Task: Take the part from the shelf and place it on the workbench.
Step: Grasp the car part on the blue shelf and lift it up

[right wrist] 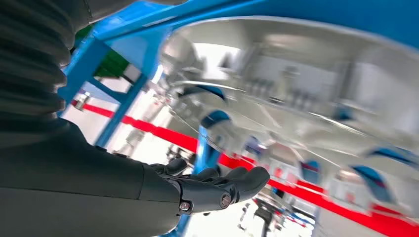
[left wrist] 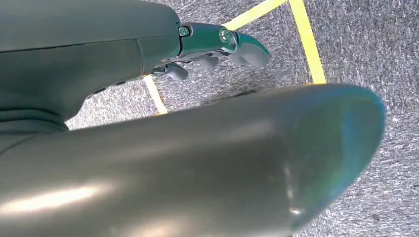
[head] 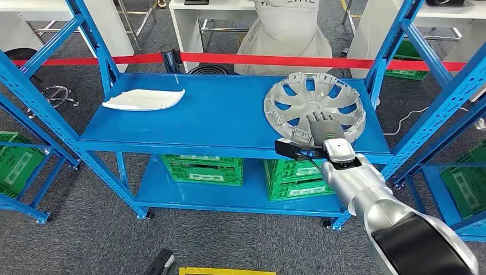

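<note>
Grey carpet runs under a blue shelf (head: pixel 229 123), with a red barrier tape (head: pixel 240 58) stretched behind it. On the shelf's top deck I see the part, a silver wheel cover (head: pixel 314 106), lying hollow side up, directly under and around my right hand (head: pixel 322 127). That hand reaches over the cover's near rim, its fingers (head: pixel 321 120) extended flat across the spokes; in the right wrist view they are straight and slightly apart, closed on nothing (contact with the cover I cannot confirm). Well off to the left of that hand lies a white curved panel (head: pixel 144 99). Green crates (head: pixel 200 169) sit on the lower deck, below the hand. Left hand (left wrist: pixel 217 49) hangs over carpet and yellow floor tape (left wrist: pixel 306 39), fingers extended open, holding nothing.
</note>
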Controlling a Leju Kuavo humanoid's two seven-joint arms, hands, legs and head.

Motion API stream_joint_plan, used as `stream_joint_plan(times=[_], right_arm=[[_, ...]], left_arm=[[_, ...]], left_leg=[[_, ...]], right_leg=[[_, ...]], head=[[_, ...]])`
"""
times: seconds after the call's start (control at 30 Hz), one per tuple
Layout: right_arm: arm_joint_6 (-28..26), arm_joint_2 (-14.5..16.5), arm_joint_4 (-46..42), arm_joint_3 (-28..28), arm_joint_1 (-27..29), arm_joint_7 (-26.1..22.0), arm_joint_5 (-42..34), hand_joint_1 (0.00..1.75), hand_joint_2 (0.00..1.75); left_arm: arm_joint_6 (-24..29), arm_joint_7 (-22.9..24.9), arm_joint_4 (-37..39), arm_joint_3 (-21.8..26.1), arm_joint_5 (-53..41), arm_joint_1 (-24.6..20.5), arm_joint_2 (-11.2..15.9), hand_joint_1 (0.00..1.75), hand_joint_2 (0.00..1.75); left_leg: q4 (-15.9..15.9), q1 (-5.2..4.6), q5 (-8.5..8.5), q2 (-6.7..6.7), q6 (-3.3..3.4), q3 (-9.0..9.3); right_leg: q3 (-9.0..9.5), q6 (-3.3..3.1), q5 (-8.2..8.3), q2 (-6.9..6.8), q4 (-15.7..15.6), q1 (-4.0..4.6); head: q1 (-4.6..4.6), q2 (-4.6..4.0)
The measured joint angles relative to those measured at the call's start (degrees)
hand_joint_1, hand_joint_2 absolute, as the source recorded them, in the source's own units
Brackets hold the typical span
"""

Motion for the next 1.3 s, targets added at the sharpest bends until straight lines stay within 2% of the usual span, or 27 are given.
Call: stream_joint_plan(times=[0.5,1.1,1.13,1.23,1.27,1.3], right_arm=[[0.1,-3.4,1.3,-2.8,0.2,0.5,-0.1,0.00,1.75],[1.3,-3.4,1.5,-3.3,1.9,-2.2,0.0,0.00,1.75],[1.1,-3.4,1.5,-3.3,2.1,-2.4,0.0,0.07,1.75],[0.4,-3.2,1.5,-3.3,2.6,-2.8,0.0,1.37,1.75],[0.3,-3.1,1.5,-3.4,2.7,-2.9,0.0,1.75,1.75],[0.2,-3.1,1.5,-3.4,2.8,-3.0,0.0,1.75,1.75]], left_arm=[[0.0,-0.3,0.0,1.0,0.0,0.3,0.0,0.00,0.00],[0.0,-0.7,0.0,1.3,-0.1,0.9,0.0,0.00,0.00],[0.0,-0.7,0.0,1.3,-0.1,0.9,-0.1,0.00,0.00],[-0.1,-0.5,0.0,1.4,-0.3,0.9,-0.2,0.00,0.00],[-0.1,-0.5,0.0,1.4,-0.3,0.9,-0.2,0.00,0.00],[-0.2,-0.4,0.0,1.4,-0.4,0.9,-0.2,0.00,0.00]], left_leg=[[0.0,0.01,0.00,0.00,0.00,0.00],[0.0,0.01,0.00,-0.01,0.00,0.00],[0.0,0.01,0.00,-0.01,0.00,0.00],[0.0,0.01,0.00,-0.01,0.00,0.00],[0.0,0.00,0.00,-0.01,0.00,0.00],[0.0,0.00,0.00,-0.01,0.00,0.00]], right_leg=[[0.00,0.00,0.00,0.00,0.0,0.00],[0.02,0.00,0.00,-0.01,0.0,0.00],[0.02,0.00,0.00,-0.01,0.0,0.00],[0.02,0.00,0.00,-0.01,0.0,0.00],[0.02,0.00,0.00,-0.01,0.0,0.00],[0.02,0.00,0.00,-0.01,0.0,0.00]], head=[[0.00,0.00],[0.00,0.00],[0.00,0.00],[0.00,0.00],[0.00,0.00],[0.00,0.00]])
